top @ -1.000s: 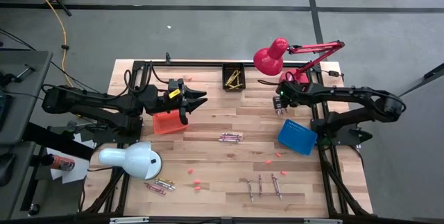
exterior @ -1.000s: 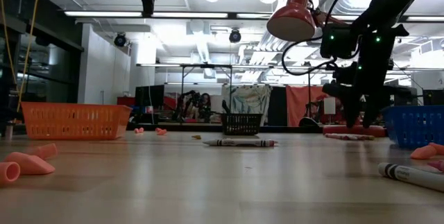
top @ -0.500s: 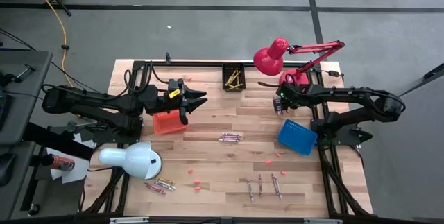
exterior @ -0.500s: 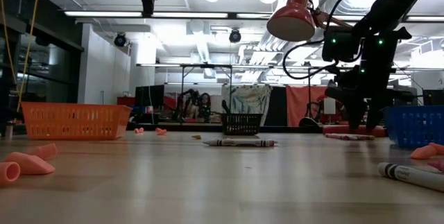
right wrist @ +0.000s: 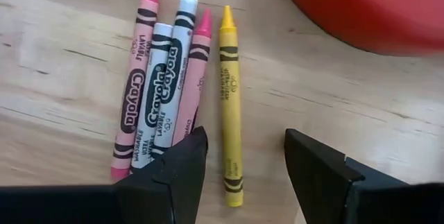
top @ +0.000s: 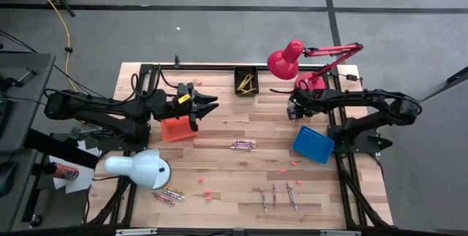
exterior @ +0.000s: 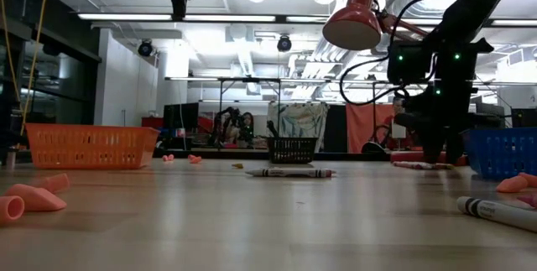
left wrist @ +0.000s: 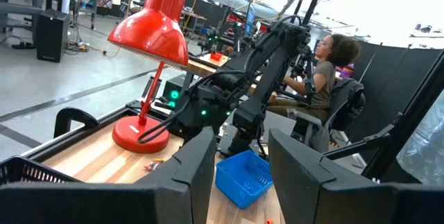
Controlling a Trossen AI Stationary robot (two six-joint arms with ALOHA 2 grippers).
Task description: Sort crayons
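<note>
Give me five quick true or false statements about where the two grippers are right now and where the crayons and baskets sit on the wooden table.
1. The right gripper has its fingers open over a bunch of crayons. True.
2. The single yellow crayon lies in line with the gap between those fingers. True.
3. The left gripper is pressed down on the table. False: it hangs in the air beside the orange mesh basket, holding nothing.
4. The small black basket at the table's far edge is empty. False: yellow crayons lie in it.
5. The blue mesh basket stands next to the white desk lamp. False: it sits on the opposite side, near the right arm.
</note>
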